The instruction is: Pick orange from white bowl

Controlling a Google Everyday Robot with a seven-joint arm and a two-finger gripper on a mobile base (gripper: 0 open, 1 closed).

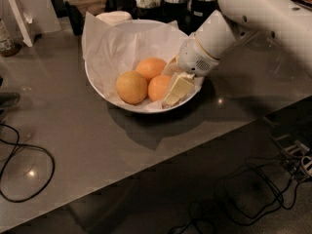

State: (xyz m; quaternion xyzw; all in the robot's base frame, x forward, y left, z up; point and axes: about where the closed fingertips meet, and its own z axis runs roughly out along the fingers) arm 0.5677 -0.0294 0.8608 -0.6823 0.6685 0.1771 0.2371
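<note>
The white bowl (105,89) stands on the grey table, lined with crumpled white paper, and holds three round fruits. The orange (158,87) is the deepest in colour and lies at the front right of the bowl. A duller yellowish fruit (131,87) lies to its left, and a lighter orange one (151,67) lies behind it. My gripper (176,90) is down inside the bowl, right against the orange's right side. The white wrist (197,60) rises from it up to the right. The orange rests on the paper.
The bowl's paper lining (105,38) stands up high at the back left. Dark containers (173,1) line the table's far edge. A white stand (19,18) is at the far left. A black cable (29,174) loops over the table's front left. More cables (253,189) lie on the floor.
</note>
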